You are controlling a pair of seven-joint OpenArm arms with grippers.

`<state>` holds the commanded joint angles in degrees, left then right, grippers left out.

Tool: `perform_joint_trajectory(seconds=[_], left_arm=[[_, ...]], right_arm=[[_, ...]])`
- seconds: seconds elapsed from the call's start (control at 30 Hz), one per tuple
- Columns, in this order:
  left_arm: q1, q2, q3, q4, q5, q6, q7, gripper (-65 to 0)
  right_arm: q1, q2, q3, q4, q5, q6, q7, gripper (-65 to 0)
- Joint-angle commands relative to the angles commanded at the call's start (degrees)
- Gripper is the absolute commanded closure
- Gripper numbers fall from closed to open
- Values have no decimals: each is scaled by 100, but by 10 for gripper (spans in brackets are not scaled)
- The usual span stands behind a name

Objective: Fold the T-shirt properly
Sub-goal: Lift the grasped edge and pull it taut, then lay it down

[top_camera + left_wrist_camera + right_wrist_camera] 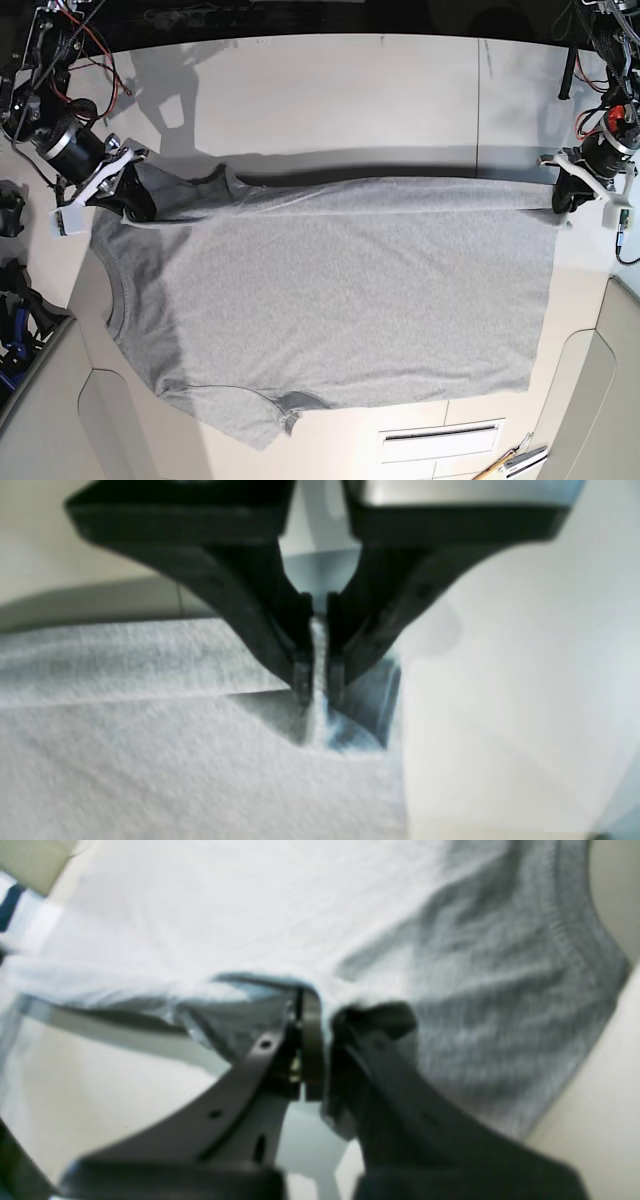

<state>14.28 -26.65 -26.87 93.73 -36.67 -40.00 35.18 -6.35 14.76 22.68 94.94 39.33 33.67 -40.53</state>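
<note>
The grey T-shirt (pixel 340 290) lies spread across the white table (pixel 320 95), its far long edge lifted and turned over between the two arms. At the hem end, the left gripper (pixel 320 650) is clenched on a pinch of that edge. Toward the collar end, the right gripper (pixel 315 1055) grasps a bunched fold of the same side. Beyond the shirt's near edge, a pale slotted panel (pixel 440 438) shows.

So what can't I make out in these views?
- Lettering on the T-shirt: none shows; any on its underside is hidden by the cloth in the base view.
- Left hand's fingertips: blurred in the left wrist view.
- Shirt's lower edge: cut off by the frame in the left wrist view.
</note>
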Motion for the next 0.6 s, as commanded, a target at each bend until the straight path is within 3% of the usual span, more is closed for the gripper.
perform_joint_trajectory(seconds=[0.3,0.57,0.6], left_arm=[[-1185,-2,317,-1443,31,0,-70,0],[-1456,0,330,-1510,94,0,-111,0],[-1453,-2,330,-1510,98,0,-111,-62]], right_arm=[[1567,0,-715,-1349,-551,-7,0,0],[2450,-4,-1231,-2225,-898,-44,0,0],[2476,-2,-1231,-2273,-907,-44,-2,0]])
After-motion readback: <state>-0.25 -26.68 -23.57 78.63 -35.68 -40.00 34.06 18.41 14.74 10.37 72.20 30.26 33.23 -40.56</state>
